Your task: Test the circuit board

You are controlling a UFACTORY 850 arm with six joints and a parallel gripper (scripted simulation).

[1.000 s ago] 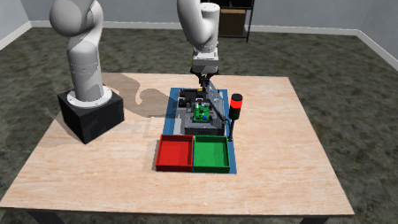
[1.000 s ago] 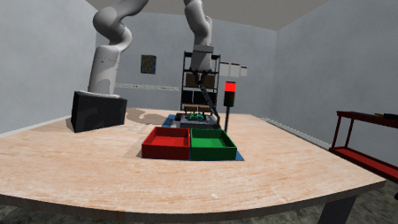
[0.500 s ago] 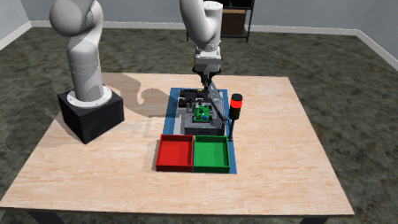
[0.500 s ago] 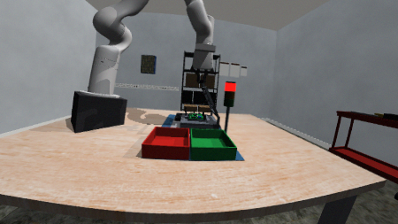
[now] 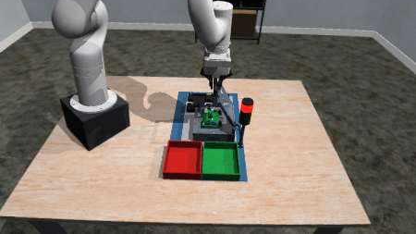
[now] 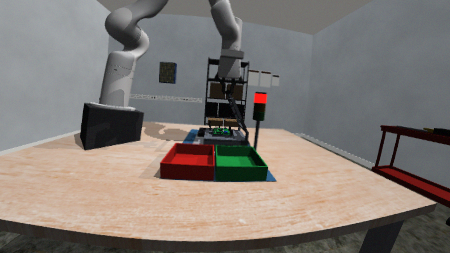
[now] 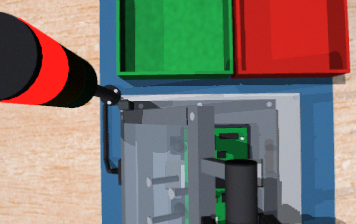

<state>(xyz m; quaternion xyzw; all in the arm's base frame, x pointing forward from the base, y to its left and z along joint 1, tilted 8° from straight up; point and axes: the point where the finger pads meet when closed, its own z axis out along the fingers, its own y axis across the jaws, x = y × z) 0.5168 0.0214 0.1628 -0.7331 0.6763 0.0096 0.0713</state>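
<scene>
Standing over the far edge of the tester [image 5: 213,133], the gripper [image 5: 215,83] hangs fingers-down at the top edge of the see-through lid [image 5: 226,101]. The lid is raised and leaning away from the signal light [image 5: 247,106] side. The fingers are parted only a little, a narrow gap, and I judge that the lid's black handle is between them; whether a pad touches the lid edge cannot be made out. The circuit board [image 5: 212,117] lies flat in the tester's nest, green face up, partly seen through the lid in the wrist view. Pins and connector direction are too small to check. The light glows red, so by the task the board is bound for the red bin [image 5: 166,159]. That bin sits touching the green bin [image 5: 221,176] on the blue mat [image 5: 176,122], just in front of the tester. Judged step: lid being opened after the test, part-way up so far, hand still swinging it open. Once the lid is open, the next move would call for coming down on the board's edges past the tilted lid. Risks: the lid tipping shut again, and nudging the unfastened bins during the drop.
</scene>
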